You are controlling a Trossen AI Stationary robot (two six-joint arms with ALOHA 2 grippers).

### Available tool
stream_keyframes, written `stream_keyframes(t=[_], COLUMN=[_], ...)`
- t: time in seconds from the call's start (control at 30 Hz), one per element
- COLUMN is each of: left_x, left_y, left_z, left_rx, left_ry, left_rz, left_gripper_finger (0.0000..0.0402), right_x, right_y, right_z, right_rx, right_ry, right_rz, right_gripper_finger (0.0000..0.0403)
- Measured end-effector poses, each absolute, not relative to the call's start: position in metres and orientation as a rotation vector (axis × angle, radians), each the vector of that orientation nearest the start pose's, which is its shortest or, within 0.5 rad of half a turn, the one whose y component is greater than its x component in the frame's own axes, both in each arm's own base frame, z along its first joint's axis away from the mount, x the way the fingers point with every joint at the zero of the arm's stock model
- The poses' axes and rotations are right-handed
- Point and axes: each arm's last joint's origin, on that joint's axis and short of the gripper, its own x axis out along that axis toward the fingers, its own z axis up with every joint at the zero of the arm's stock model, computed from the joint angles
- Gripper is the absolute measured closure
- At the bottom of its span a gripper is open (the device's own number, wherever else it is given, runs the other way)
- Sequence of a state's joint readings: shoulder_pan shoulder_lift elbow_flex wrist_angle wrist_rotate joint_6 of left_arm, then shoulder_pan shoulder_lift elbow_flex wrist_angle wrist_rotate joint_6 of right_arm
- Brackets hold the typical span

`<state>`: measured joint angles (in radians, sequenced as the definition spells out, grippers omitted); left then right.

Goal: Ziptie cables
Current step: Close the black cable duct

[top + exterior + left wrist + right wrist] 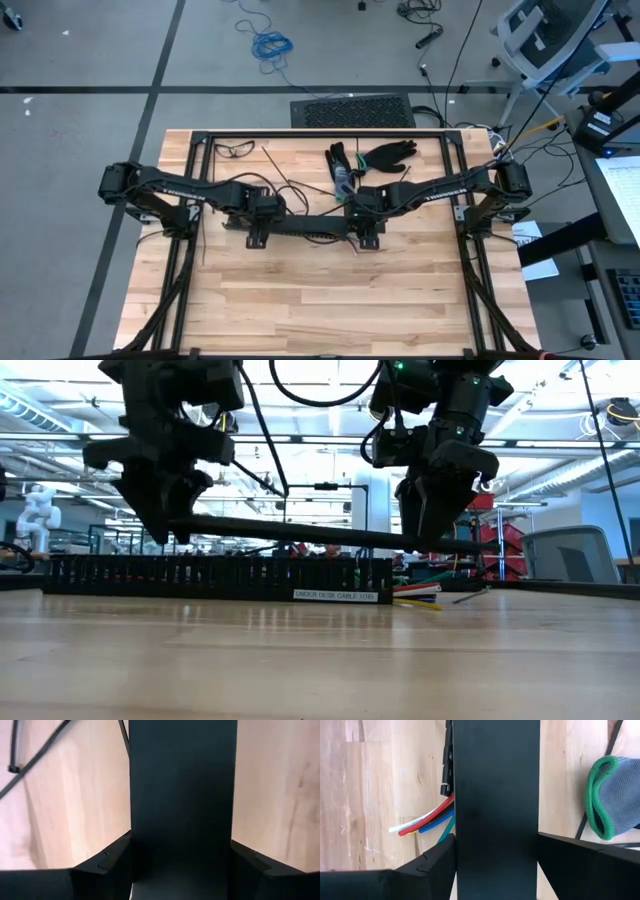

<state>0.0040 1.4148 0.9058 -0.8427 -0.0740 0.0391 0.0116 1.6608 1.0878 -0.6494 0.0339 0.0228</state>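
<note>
A long flat black strip (300, 532) hangs above the table, held near its left end by my left gripper (262, 215) and near its right end by my right gripper (365, 212). Just in front of and below it, the black slotted rail (215, 575) lies on the table. The cables (422, 822), white, red, blue and green, lie on the wood beside the strip's right end and also show in the low view (420, 592). Thin dark zipties (30, 757) lie on the table near the left gripper. My left gripper pinches the strip's two long edges (137, 845) between its fingers (112, 857), coming from above and pointing down, across the strip. The strip is lifted clear of the table. My right gripper pinches the strip's two long edges (462, 845) between its fingers (437, 855), likewise from above and across it. That end (440, 543) hangs slightly lower than the left end.
A grey glove with a green cuff (612, 795) and a black glove (390, 152) lie at the far right of the table. More thin dark strips (285, 172) lie at the far middle. The near half of the wooden table (320, 300) is bare.
</note>
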Motion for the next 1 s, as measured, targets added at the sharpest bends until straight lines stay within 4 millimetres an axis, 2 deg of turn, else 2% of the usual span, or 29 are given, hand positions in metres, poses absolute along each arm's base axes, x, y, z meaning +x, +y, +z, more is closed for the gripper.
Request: stream_keyframes(t=[0.2,0.5,0.77,1.0], left_x=[0.241,0.239,0.241,0.248], left_y=[0.003,0.004,0.006,0.007], left_z=[0.191,0.188,0.187,0.174], left_rx=[0.094,0.132,0.181,0.193], left_ry=[1.342,1.355,1.346,1.388], left_rz=[0.042,0.056,0.109,0.082], left_gripper_finger=[0.0173,0.0173,0.0173,0.0173], right_x=[0.316,0.317,0.317,0.316], right_y=[0.003,0.002,0.002,0.002], right_z=[0.193,0.194,0.194,0.193], right_rx=[-0.015,-0.019,-0.03,-0.023], right_ry=[1.216,1.197,1.199,1.206], right_rz=[-0.032,-0.036,-0.057,-0.051], right_gripper_finger=[0.0163,0.0163,0.0163,0.0163])
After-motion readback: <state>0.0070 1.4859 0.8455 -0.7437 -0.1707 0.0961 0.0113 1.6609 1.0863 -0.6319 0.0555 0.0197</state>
